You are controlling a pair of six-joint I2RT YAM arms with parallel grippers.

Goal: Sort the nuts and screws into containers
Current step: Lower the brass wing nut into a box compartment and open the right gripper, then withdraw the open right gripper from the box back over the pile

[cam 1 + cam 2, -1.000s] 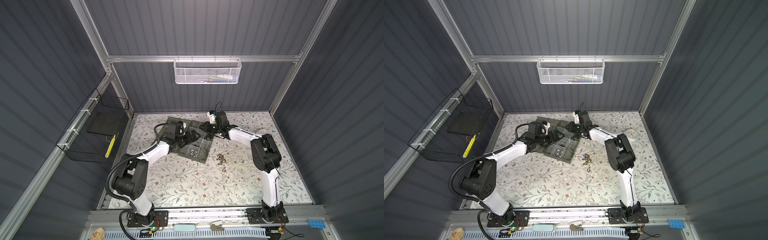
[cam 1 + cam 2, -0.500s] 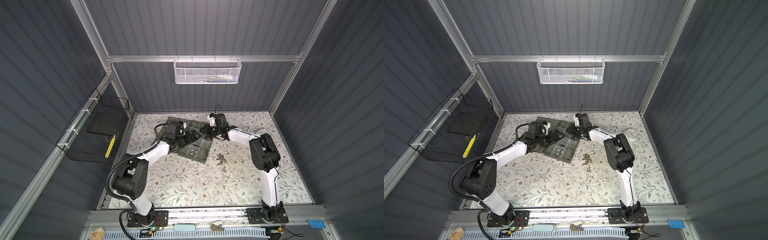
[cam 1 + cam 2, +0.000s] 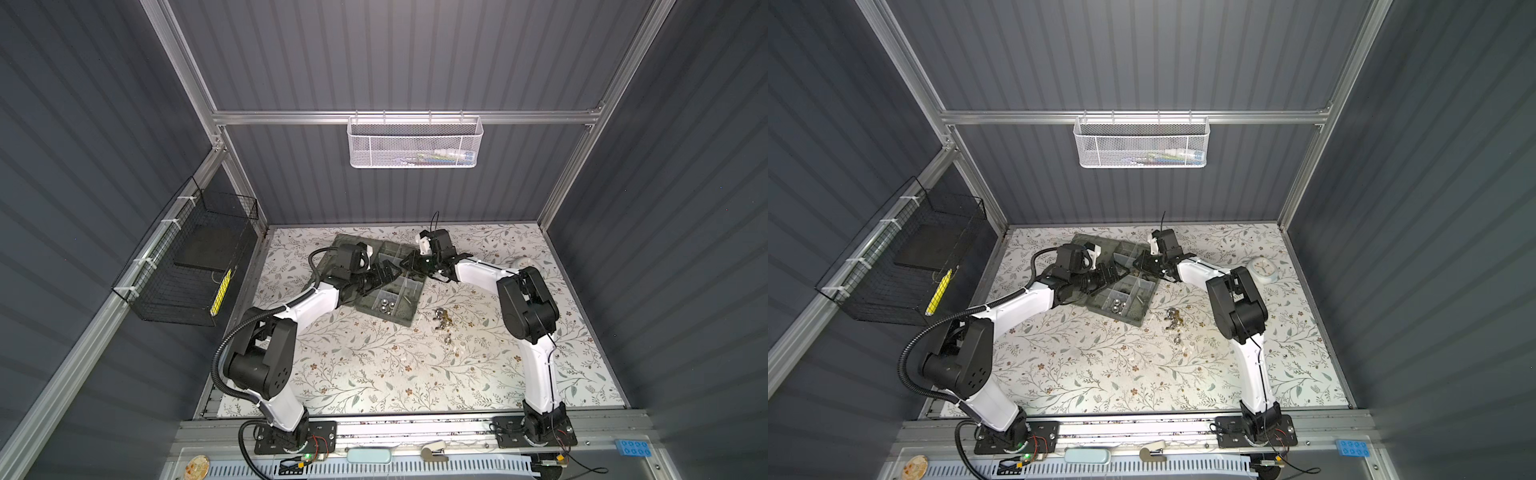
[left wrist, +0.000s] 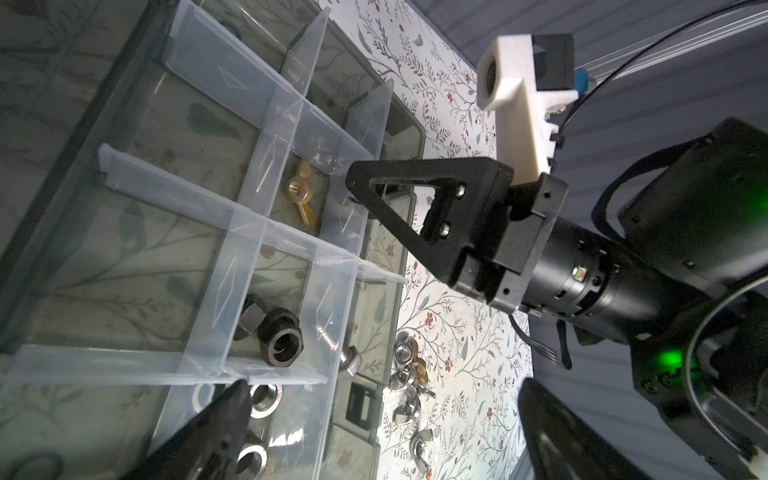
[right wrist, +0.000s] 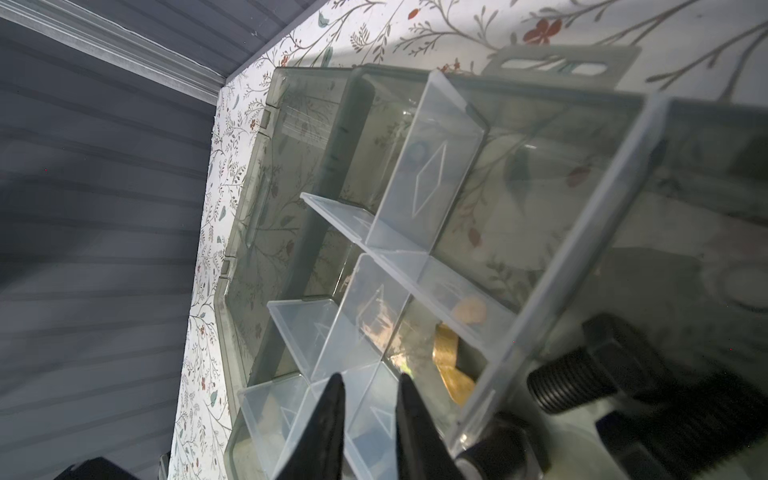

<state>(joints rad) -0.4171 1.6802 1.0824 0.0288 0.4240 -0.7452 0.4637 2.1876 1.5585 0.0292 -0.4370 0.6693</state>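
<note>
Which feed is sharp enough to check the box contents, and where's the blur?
Left wrist view: sharp on the brass wing nut and black nuts; a green lamp flares. Right wrist view: the close black bolt is out of focus, dividers smear what lies behind. Both top views: evenly lit, box too small for detail.

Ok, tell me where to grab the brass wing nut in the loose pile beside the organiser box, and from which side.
Pinch the brass wing nut across its flat wings, bringing the right tool straight down from above. It lies low on the table, packed against silver wing nuts, so a sideways approach would likely shove the heap. Its exact tilt is hard to tell.
</note>
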